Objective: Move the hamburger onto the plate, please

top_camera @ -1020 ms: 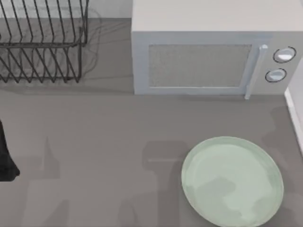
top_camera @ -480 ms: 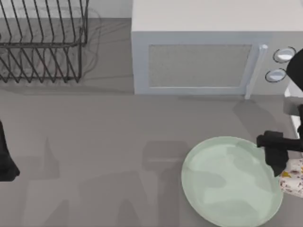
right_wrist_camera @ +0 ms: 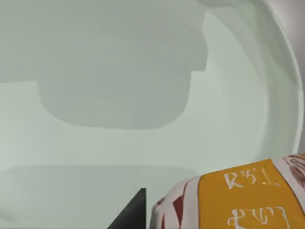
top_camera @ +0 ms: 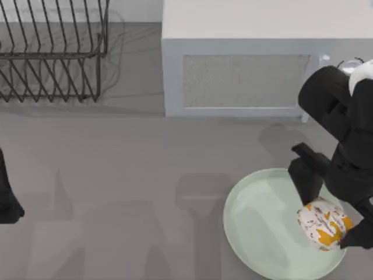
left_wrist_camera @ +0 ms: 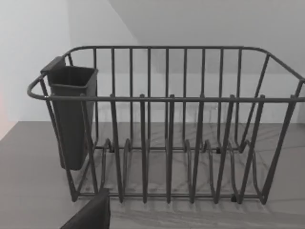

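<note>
The hamburger, a cream wrapped lump with orange patches, hangs over the right part of the pale mint-green plate at the table's front right. My right gripper is shut on it, with dark fingers on either side. In the right wrist view the hamburger sits close up, with the plate below it and a shadow cast on the plate. Whether the hamburger touches the plate I cannot tell. My left arm stays parked at the table's left edge.
A white microwave stands shut at the back, just behind the plate. A dark wire dish rack is at the back left; the left wrist view faces the rack and its cutlery holder.
My right arm has come in from the right edge, carrying the hamburger from beside the plate's rim to over its right part. The left arm has not moved.
</note>
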Controlling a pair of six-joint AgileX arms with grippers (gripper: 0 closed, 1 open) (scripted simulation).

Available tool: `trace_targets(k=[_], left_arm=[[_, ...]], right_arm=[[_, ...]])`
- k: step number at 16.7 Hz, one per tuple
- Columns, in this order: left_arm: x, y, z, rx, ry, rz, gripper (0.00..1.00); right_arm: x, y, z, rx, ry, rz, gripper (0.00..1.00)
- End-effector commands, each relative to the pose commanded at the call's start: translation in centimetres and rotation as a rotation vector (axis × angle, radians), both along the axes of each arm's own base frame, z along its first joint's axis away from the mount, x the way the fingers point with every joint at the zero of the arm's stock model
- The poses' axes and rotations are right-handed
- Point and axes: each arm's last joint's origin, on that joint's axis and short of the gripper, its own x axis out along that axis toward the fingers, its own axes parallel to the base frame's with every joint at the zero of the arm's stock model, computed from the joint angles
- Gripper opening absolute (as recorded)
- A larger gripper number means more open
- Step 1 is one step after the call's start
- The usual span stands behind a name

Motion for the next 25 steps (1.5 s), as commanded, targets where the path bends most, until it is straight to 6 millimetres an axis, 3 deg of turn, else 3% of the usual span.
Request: trace_targets(k=[5, 9, 16, 22, 25], left_arm=[[0.0, 0.0, 0.0, 0.0, 0.0, 0.0, 1.0], [0.0, 0.0, 0.0, 0.0, 0.0, 0.0, 1.0], [0.0, 0.0, 0.0, 0.0, 0.0, 0.0, 1.0], [0.0, 0.0, 0.0, 0.0, 0.0, 0.0, 1.0], [0.0, 0.0, 0.0, 0.0, 0.0, 0.0, 1.0]], right_arm=[[1.2, 0.8, 0.0, 0.004, -0.019, -0.389, 0.0], [2.0, 0.8, 0.4, 0.029, -0.042, -0.569, 0.0], [2.0, 0.9, 0.4, 0.03, -0.044, -0.588, 0.0], [2.1, 1.5, -3.2, 0.034, -0.047, -0.592, 0.0], [2.0, 1.6, -3.9, 0.033, -0.046, -0.592, 0.0]])
